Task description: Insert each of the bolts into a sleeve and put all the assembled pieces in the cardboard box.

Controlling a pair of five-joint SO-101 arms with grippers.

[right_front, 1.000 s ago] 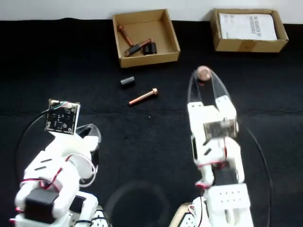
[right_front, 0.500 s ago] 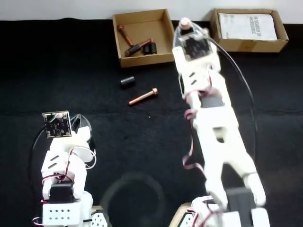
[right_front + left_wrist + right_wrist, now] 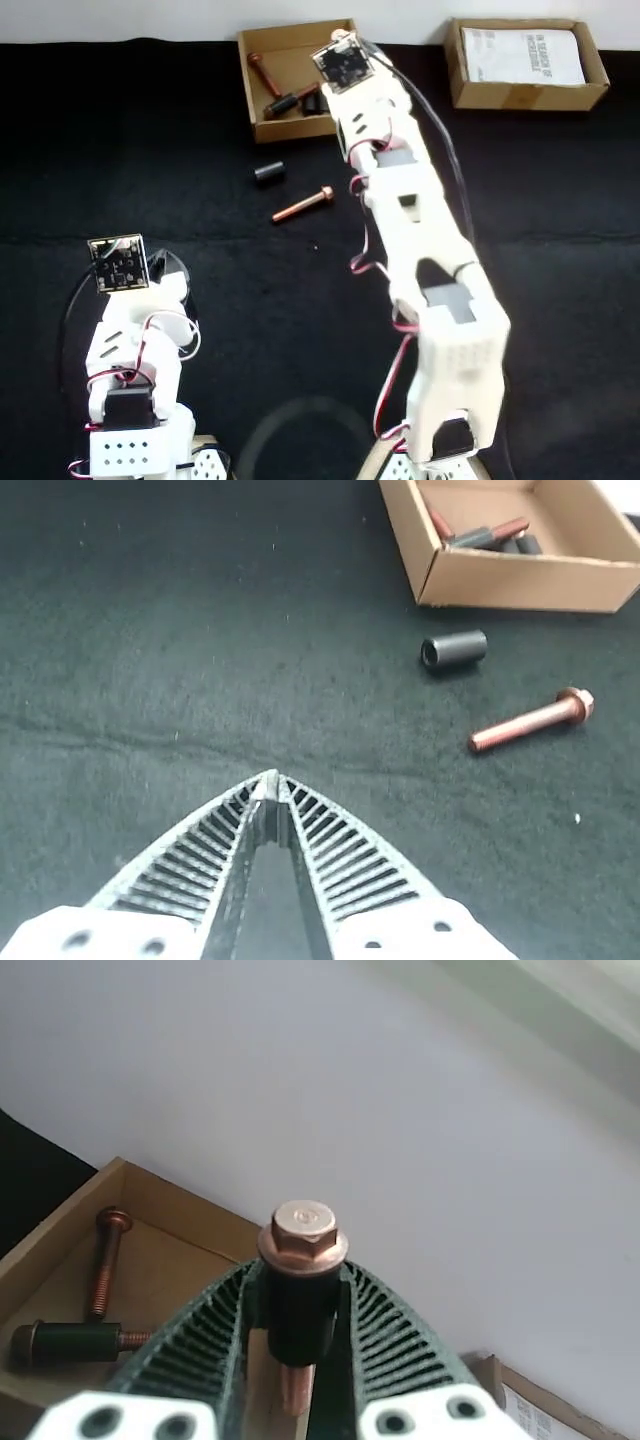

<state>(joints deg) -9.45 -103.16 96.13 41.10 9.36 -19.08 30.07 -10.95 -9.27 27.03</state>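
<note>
So the right gripper (image 3: 300,1278) was clamped on a dark sleeve (image 3: 296,1312) with a copper bolt (image 3: 303,1232) pushed through it. The hex head stuck out of one end and a bit of shank out of the other. In the high view that arm was stretched right out, holding the piece up over the cardboard box (image 3: 300,128) at the far edge of the table (image 3: 150,150).

Already in the box: a bare bolt (image 3: 105,1258) and a sleeved bolt (image 3: 70,1342) lying beside it, plus some dark bits I couldn't really make out.

The left gripper (image 3: 268,783) had its fingers pressed together with nothing between them. It sat above bare table, folded back at the near edge, well apart from everything.

Out on the table in front of the box were a loose sleeve (image 3: 455,649) and a loose bolt (image 3: 532,720). They lay near each other but weren't touching, with the sleeve closer to the box.

A second box (image 3: 525,97) with a printed sheet (image 3: 522,55) in it sat off to the side.
</note>
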